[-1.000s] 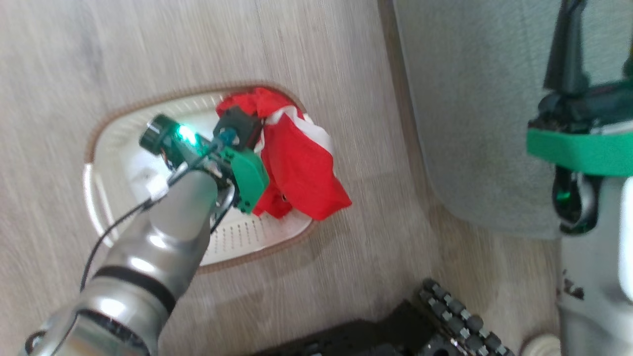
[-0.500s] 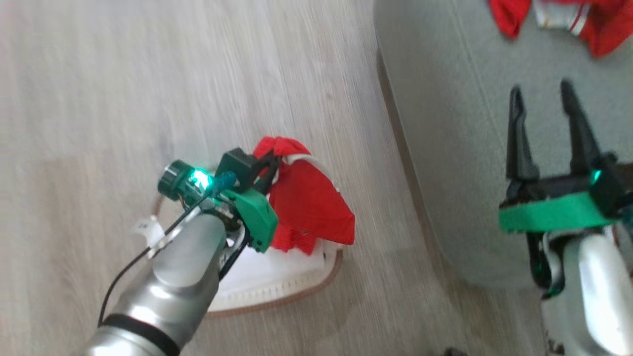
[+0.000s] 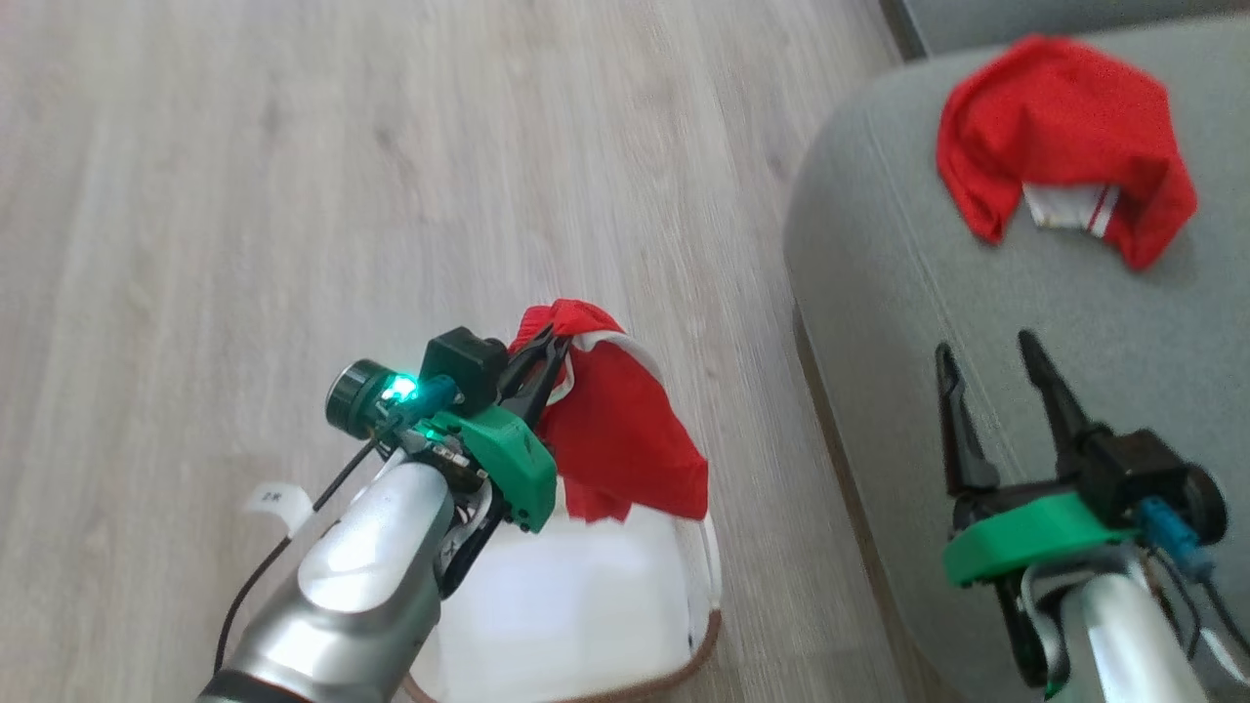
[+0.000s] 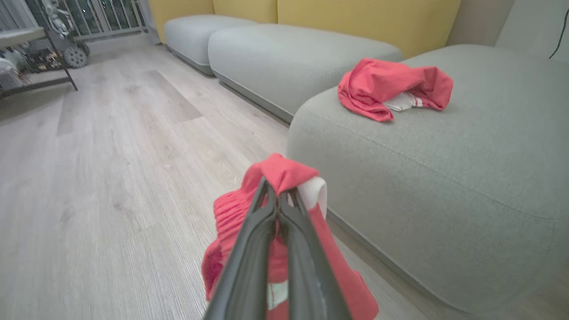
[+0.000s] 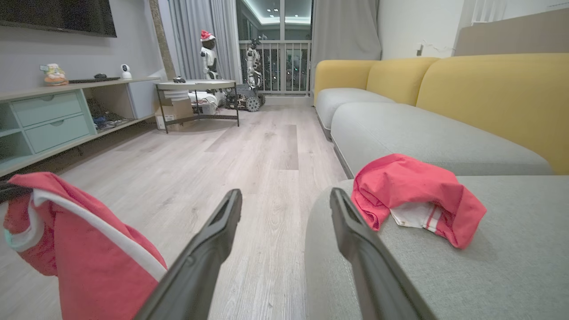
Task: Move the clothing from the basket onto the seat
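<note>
My left gripper (image 3: 552, 342) is shut on a bright red garment with white trim (image 3: 625, 430), which hangs from the fingertips above the cream basket (image 3: 708, 640) at the bottom of the head view. In the left wrist view the closed fingers (image 4: 278, 186) pinch a fold of that garment (image 4: 231, 218), left of the seat's edge (image 4: 444, 169). A second red garment (image 3: 1064, 127) lies crumpled on the grey-green seat (image 3: 977, 293). My right gripper (image 3: 984, 344) stands open over the seat's near edge, empty (image 5: 285, 193).
Pale wood floor (image 3: 293, 195) spreads left of the seat. More grey cushions with yellow backrests (image 5: 489, 98) run beyond it. A low table (image 5: 195, 89) and a shelf unit (image 5: 44, 120) stand far across the room.
The head camera has tilted up, bringing the seat's top and its garment into view. My left gripper has lifted the red garment out of the basket. My right gripper stays open.
</note>
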Controlling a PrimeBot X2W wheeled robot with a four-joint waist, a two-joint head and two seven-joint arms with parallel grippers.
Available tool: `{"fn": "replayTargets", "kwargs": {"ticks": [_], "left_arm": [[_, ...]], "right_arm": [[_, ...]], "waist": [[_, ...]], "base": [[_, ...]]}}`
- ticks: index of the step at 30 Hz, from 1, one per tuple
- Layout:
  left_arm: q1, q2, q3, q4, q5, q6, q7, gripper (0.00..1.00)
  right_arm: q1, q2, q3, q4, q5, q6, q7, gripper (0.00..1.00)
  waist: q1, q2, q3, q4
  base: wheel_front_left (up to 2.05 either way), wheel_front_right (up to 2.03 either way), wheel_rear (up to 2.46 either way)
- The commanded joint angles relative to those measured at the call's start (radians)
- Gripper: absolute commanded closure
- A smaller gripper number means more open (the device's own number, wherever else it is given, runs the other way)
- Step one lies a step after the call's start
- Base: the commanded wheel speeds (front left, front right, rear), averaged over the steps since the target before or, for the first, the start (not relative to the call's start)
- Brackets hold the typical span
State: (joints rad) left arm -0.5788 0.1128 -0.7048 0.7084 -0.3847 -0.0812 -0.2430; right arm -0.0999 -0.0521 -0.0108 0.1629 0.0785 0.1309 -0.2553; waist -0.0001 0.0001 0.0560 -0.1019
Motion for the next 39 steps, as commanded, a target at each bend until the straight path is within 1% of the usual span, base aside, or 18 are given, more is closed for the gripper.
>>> {"fn": "replayTargets", "kwargs": {"ticks": [1, 7, 13, 18, 22, 23, 24, 25, 29, 33, 39], "left_arm": [[-0.035, 0.026, 0.039, -0.044, -0.007, 0.007, 0.0, 1.0], [-0.036, 0.045, 0.048, -0.127, -0.018, 0.026, 0.026, 1.0], [-0.041, 0.062, 0.051, -0.199, -0.024, 0.039, 0.06, 1.0], [-0.059, 0.065, 0.046, -0.251, -0.023, 0.045, 0.08, 1.0], [-0.078, 0.06, 0.04, -0.284, -0.021, 0.046, 0.088, 1.0], [-0.078, 0.06, 0.04, -0.284, -0.021, 0.046, 0.088, 1.0], [-0.082, 0.059, 0.039, -0.289, -0.021, 0.046, 0.091, 1.0], [-0.091, 0.056, 0.034, -0.294, -0.022, 0.045, 0.098, 1.0], [-0.11, 0.043, 0.025, -0.294, -0.021, 0.043, 0.106, 1.0], [-0.128, 0.028, 0.012, -0.294, -0.02, 0.039, 0.111, 1.0], [-0.145, 0.018, -0.007, -0.299, -0.017, 0.034, 0.12, 1.0]], "right_arm": [[-0.012, 0.002, 0.029, -0.027, -0.008, 0.0, -0.006, 0.0], [0.013, 0.002, 0.05, -0.007, 0.0, 0.0, -0.006, 0.0], [0.012, 0.002, 0.087, 0.013, 0.006, 0.0, -0.006, 0.0], [-0.01, 0.002, 0.139, 0.044, 0.014, 0.0, -0.006, 0.0], [-0.058, 0.002, 0.209, 0.093, 0.01, 0.0, -0.006, 0.0], [-0.058, 0.002, 0.209, 0.093, 0.01, 0.0, -0.006, 0.0], [-0.077, 0.002, 0.232, 0.111, 0.008, 0.0, -0.006, 0.0], [-0.118, 0.0, 0.283, 0.16, 0.012, 0.0, -0.006, 0.0], [-0.213, -0.025, 0.399, 0.275, 0.053, 0.0, -0.005, 0.0], [-0.291, -0.041, 0.505, 0.38, 0.12, 0.0, -0.005, 0.0], [-0.378, -0.038, 0.651, 0.491, 0.231, 0.0, -0.006, 0.0]], "waist": [[0.0001, -0.0001, -0.055, 0.029], [0.0001, -0.0001, -0.1, 0.052], [0.0001, -0.0001, -0.122, 0.067], [0.0001, -0.0001, -0.132, 0.079], [0.0001, -0.0001, -0.136, 0.089], [0.0001, -0.0001, -0.136, 0.089], [0.0001, -0.0001, -0.136, 0.092], [0.0001, -0.0001, -0.138, 0.098], [0.0001, -0.0001, -0.141, 0.113], [0.0001, -0.0001, -0.141, 0.13], [0.0001, -0.0001, -0.14, 0.149]], "base": [[0.0, 0.0, 0.0], [0.0, 0.0, 0.0], [0.0, 0.0, 0.0], [0.0, 0.0, 0.0], [0.0, 0.0, 0.0], [0.0, 0.0, 0.0], [0.0, 0.0, 0.0], [0.0, 0.0, 0.0], [0.0, 0.0, 0.0], [0.0, 0.0, 0.0], [0.0, 0.0, 0.0]]}}
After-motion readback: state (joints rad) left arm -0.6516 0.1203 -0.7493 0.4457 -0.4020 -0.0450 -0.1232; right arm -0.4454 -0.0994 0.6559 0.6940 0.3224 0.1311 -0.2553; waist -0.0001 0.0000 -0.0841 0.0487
